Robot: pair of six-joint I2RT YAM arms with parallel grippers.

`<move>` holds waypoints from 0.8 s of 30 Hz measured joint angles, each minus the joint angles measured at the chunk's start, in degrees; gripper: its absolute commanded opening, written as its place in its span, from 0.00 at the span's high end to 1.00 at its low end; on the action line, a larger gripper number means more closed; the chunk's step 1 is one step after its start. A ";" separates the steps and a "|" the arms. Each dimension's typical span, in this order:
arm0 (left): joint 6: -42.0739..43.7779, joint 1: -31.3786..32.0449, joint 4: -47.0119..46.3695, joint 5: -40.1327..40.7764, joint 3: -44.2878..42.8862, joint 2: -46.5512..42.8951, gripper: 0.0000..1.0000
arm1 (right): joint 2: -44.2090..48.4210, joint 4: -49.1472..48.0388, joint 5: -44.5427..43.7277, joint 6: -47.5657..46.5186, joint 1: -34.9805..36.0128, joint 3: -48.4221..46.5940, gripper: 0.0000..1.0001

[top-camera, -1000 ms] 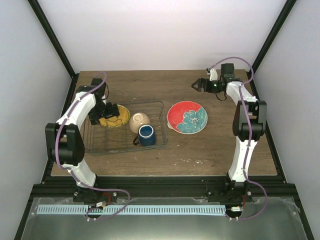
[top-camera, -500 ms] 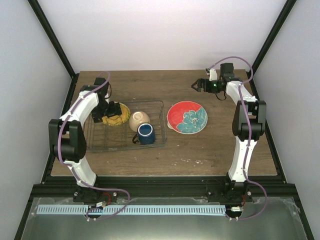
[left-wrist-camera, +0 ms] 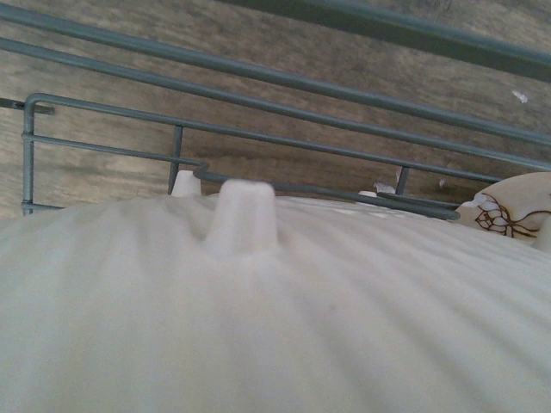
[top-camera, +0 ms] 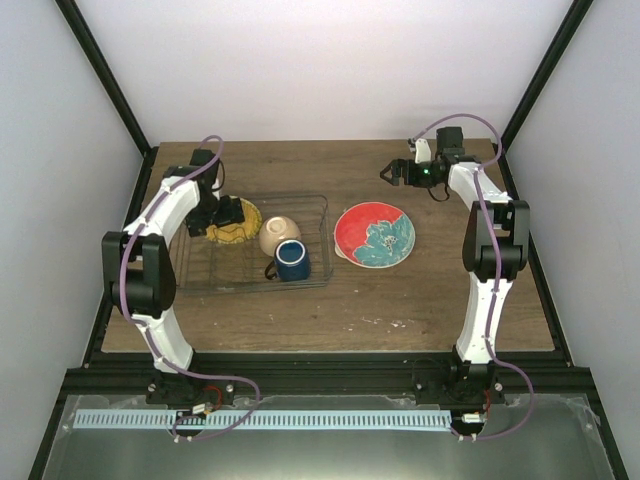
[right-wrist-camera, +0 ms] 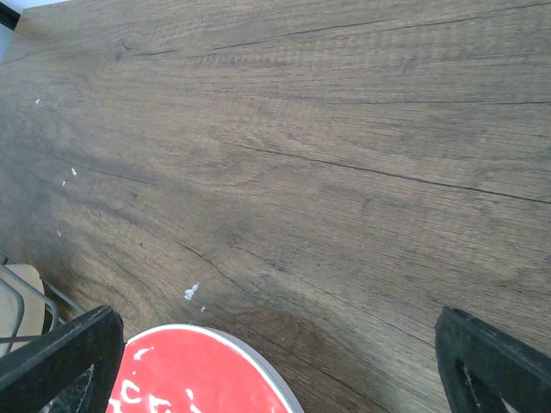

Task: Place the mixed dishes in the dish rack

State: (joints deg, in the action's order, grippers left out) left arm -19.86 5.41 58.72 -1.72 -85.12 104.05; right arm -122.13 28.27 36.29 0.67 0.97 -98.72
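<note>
The dish rack (top-camera: pixel 200 270) stands left of centre. Inside it are a yellow-orange plate (top-camera: pixel 243 227), a cream bowl (top-camera: pixel 279 235) and a dark blue mug (top-camera: pixel 293 261). My left gripper (top-camera: pixel 227 213) is down on the yellow plate with its fingers spread. In the left wrist view a pale ribbed surface (left-wrist-camera: pixel 275 327) fills the lower frame and hides the fingers, with rack wires (left-wrist-camera: pixel 258 133) behind it. The red plate with the teal flower (top-camera: pixel 374 235) lies on the table right of the rack. My right gripper (top-camera: pixel 395 172) (right-wrist-camera: pixel 275 379) hangs open over bare wood beyond the red plate (right-wrist-camera: pixel 189 374).
Black frame posts rise at both back corners, and a dark rail (top-camera: pixel 320 370) borders the table's near edge. Both arm bases sit on that rail. The cream bowl's patterned rim (left-wrist-camera: pixel 516 211) shows at the right of the left wrist view.
My left gripper has moved toward the back of the table, and the yellow plate and the rack have shifted back with it. The right gripper has edged slightly left.
</note>
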 measured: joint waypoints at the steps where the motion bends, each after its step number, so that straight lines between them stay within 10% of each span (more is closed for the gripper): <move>1: 0.17 0.00 -0.04 0.20 -0.50 0.37 0.00 | 0.00 0.00 0.00 -0.02 0.00 0.00 0.00; 24: 2.45 0.26 -0.44 1.73 -4.94 2.51 0.00 | -0.98 0.39 -0.35 -0.31 0.37 -1.03 0.00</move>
State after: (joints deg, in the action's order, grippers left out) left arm -17.41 5.67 58.28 0.01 -90.06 106.56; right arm -123.11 28.67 35.94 0.36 1.34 -99.74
